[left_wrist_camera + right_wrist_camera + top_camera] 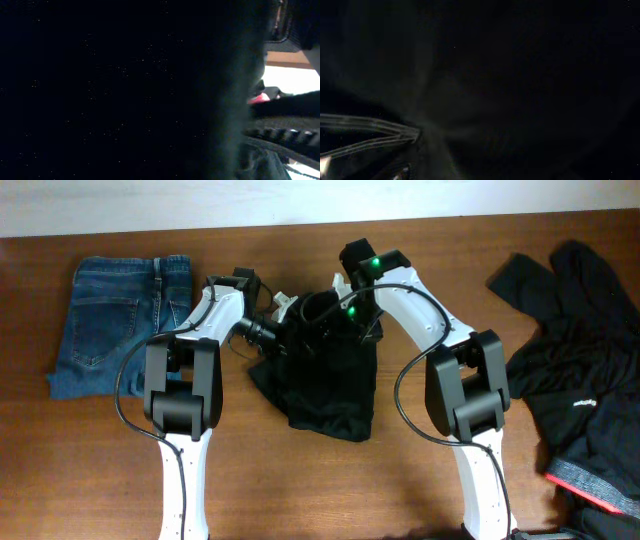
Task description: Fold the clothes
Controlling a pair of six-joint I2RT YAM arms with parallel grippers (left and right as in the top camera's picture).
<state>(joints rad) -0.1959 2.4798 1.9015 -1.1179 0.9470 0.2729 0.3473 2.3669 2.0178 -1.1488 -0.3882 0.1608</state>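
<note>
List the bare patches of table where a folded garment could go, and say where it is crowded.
Bare: the front strip between left arm and right arm, below the black garment; the front left corner below the jeans. Crowded: centre, and the right side under the black heap.

Black fabric (100, 90) fills both wrist views (nearly all dark), hiding the fingers. Overhead, the right-side garment pile (585, 370) runs off the edge.
</note>
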